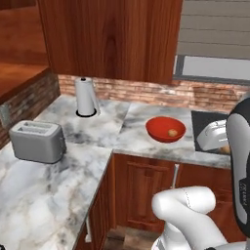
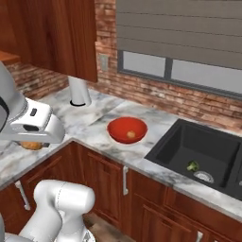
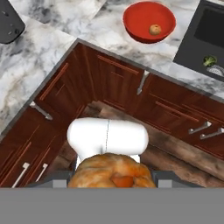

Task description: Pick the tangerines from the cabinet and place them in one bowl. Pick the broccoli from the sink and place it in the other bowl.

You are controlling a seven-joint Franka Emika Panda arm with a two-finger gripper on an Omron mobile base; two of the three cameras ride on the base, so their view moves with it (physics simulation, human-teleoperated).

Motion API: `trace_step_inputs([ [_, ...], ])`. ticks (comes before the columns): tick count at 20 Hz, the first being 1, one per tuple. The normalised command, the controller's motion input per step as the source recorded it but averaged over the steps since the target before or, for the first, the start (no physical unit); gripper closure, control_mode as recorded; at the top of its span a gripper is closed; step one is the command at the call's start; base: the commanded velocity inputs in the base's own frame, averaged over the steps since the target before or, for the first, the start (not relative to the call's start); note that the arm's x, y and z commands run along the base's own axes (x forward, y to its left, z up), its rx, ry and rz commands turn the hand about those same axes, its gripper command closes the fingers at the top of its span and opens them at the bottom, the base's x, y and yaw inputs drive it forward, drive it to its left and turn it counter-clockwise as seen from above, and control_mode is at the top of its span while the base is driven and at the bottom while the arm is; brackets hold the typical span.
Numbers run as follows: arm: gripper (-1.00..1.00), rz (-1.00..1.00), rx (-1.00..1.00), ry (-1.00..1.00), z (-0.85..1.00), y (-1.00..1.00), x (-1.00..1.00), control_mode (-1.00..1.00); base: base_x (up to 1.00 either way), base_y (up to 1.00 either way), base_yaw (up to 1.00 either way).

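My gripper (image 3: 113, 177) is shut on a lumpy golden-brown piece of food held out in front of the corner base cabinets, above the floor. The same piece of food (image 2: 31, 145) peeks out under the white hand at the left of the right base view. A red bowl (image 1: 156, 128) (image 2: 118, 127) (image 3: 135, 17) stands on the marble counter beside the sink (image 2: 208, 146) and holds a tangerine (image 1: 172, 132) (image 2: 131, 134) (image 3: 154, 29). The broccoli (image 2: 192, 166) (image 3: 209, 61) lies in the black basin near the drain. The wooden wall cabinet (image 1: 107, 34) hangs above the counter.
A paper towel roll (image 1: 85, 96) stands at the back of the counter. A silver toaster (image 1: 37, 140) sits on the left wing. Base cabinets with silver handles (image 3: 142, 82) lie below me. A brick wall and a window (image 2: 179, 66) back the sink.
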Motion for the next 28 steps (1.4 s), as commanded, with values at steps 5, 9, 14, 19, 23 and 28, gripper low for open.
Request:
trace_step_inputs([
  [5,1.0,0.0,0.0,0.0,0.0,0.0,0.0,1.0,0.19,-0.11,-0.35],
  [9,1.0,0.0,0.0,0.0,0.0,0.0,0.0,1.0,0.24,-0.12,-0.31],
  [14,1.0,0.0,0.0,0.0,0.0,0.0,0.0,1.0,0.25,-0.14,-0.31],
  [19,1.0,0.0,0.0,0.0,0.0,0.0,0.0,1.0,0.28,-0.13,-0.22],
  [23,1.0,0.0,0.0,0.0,0.0,0.0,0.0,1.0,0.32,-0.26,-0.08],
  [28,1.0,0.0,0.0,0.0,0.0,0.0,0.0,1.0,0.44,-0.29,-0.05],
])
